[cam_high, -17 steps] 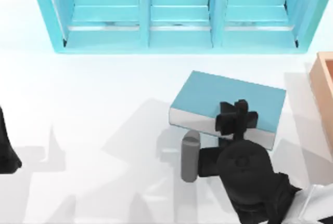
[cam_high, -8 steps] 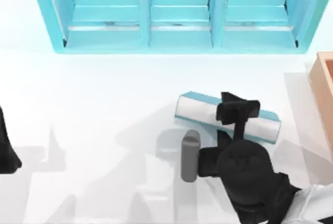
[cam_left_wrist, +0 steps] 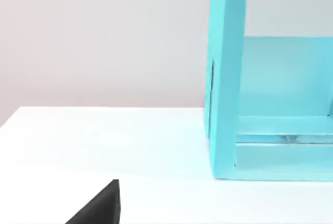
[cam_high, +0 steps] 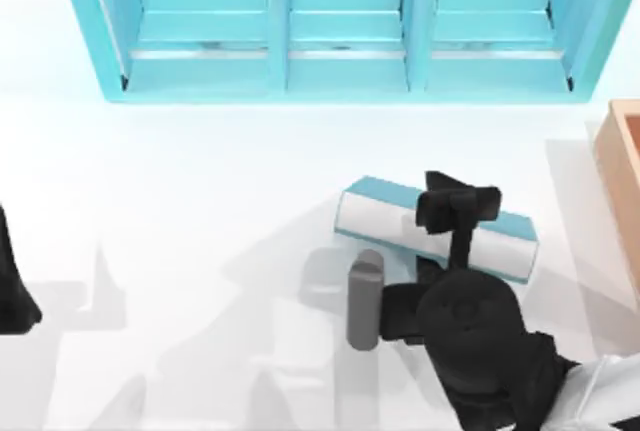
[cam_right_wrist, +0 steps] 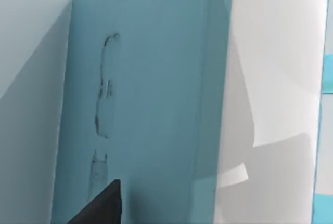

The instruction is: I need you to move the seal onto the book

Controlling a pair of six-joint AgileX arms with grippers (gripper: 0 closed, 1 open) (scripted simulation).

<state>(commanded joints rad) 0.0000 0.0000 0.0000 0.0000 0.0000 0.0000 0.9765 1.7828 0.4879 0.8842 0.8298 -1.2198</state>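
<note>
Clamping the tilted book (cam_high: 385, 213), the right claw (cam_high: 455, 206) sits near the empty shelf unit (cam_high: 340, 26).

Matt teal book (cam_high: 500, 222) cover with white paper edges, glossy turquoise shelf (cam_high: 340, 26), smooth white table (cam_high: 180, 211), matt orange wooden box (cam_high: 622, 166)

Wooden box (cam_high: 625, 176) cut off at right edge

Turquoise shelf unit (cam_high: 340, 26), wooden box (cam_high: 622, 166), grey cylinder (cam_high: 364, 299).
</note>
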